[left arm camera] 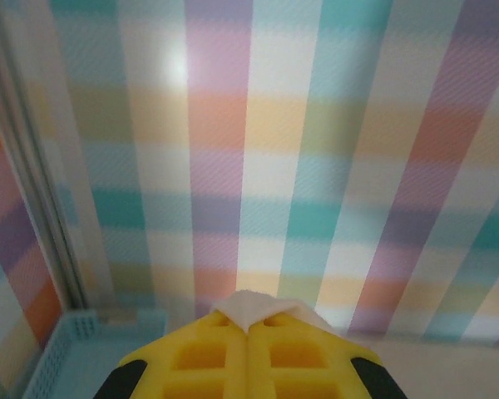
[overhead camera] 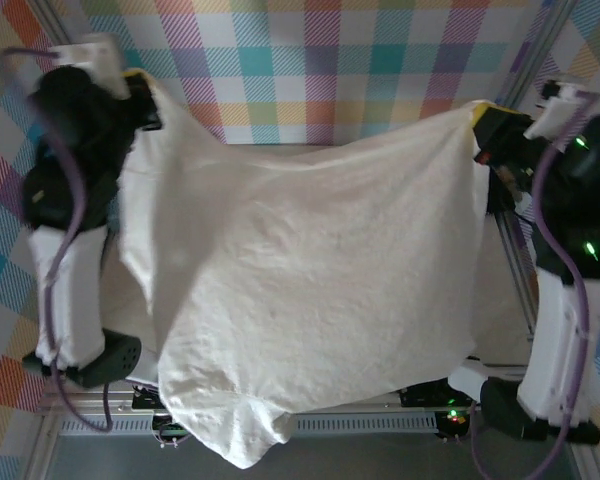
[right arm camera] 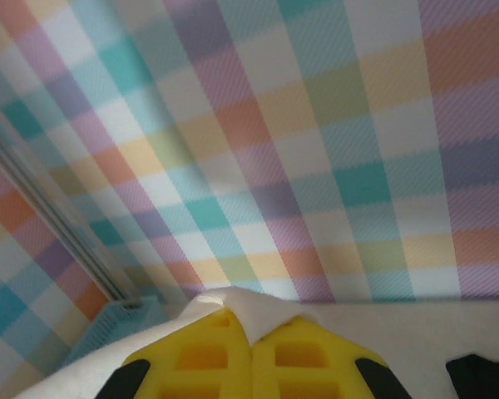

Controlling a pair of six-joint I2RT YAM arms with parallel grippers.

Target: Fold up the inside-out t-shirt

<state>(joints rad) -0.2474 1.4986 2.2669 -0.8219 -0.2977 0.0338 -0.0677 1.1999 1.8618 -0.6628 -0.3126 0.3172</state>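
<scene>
The left gripper (overhead camera: 140, 88) has its yellow jaws clenched on one top corner of a plain white, wrinkled cotton inside-out t-shirt (overhead camera: 310, 270). The right gripper (overhead camera: 477, 118) pinches the other corner. The shirt hangs spread between them, before a pastel plaid backdrop (overhead camera: 330, 60).

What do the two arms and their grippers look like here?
Both arms pair white links with black joint housings; the left arm and right arm each carry a looping purple-grey cable. Green lights glow on the right arm. The left gripper and right gripper have yellow fingers with rectangular recesses.
</scene>
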